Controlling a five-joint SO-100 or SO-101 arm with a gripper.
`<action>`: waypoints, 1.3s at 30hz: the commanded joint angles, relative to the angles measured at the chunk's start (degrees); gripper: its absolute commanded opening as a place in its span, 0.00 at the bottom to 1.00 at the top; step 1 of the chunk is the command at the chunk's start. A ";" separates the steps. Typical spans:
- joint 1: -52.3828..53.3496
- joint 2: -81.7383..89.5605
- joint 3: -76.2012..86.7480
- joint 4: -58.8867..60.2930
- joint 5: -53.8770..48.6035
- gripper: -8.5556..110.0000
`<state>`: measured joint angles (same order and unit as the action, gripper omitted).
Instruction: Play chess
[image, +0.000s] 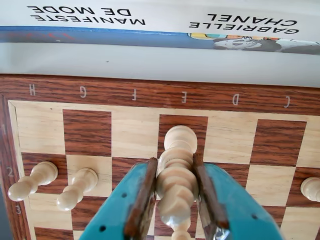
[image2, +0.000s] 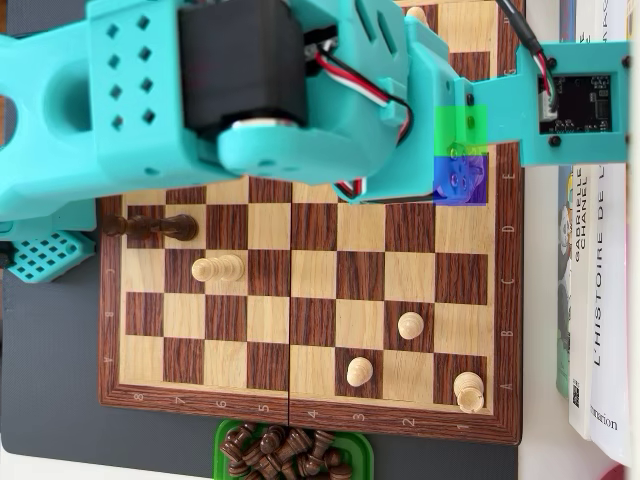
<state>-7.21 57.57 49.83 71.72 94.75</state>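
In the wrist view my teal gripper (image: 175, 167) is shut on a tall light wooden chess piece (image: 176, 182), its brown pads pressed against both sides of the ringed stem. The piece's round base (image: 180, 136) lies over the dark square of the E column, near the board's edge row; I cannot tell whether it touches the board. The wooden chessboard (image: 132, 95) fills the lower two thirds of the view. In the overhead view the arm (image2: 250, 90) covers the top of the chessboard (image2: 110, 300) and hides the jaws and the held piece.
Two light pawns (image: 32, 180) (image: 77, 187) stand left of the jaws, another (image: 311, 189) at the right edge. The overhead view shows a dark piece (image2: 150, 226), a light piece (image2: 217, 268), pawns (image2: 410, 324) (image2: 359, 372), a rook (image2: 468, 390), a green tray (image2: 222, 440) of dark pieces, and books (image2: 600, 300).
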 joint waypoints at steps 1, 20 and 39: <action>-1.41 5.27 -1.76 -0.18 -0.44 0.13; -5.54 2.99 -0.53 -0.79 0.26 0.13; -4.66 -5.71 -5.54 -1.93 -0.35 0.13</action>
<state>-11.95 51.94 46.67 70.14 94.75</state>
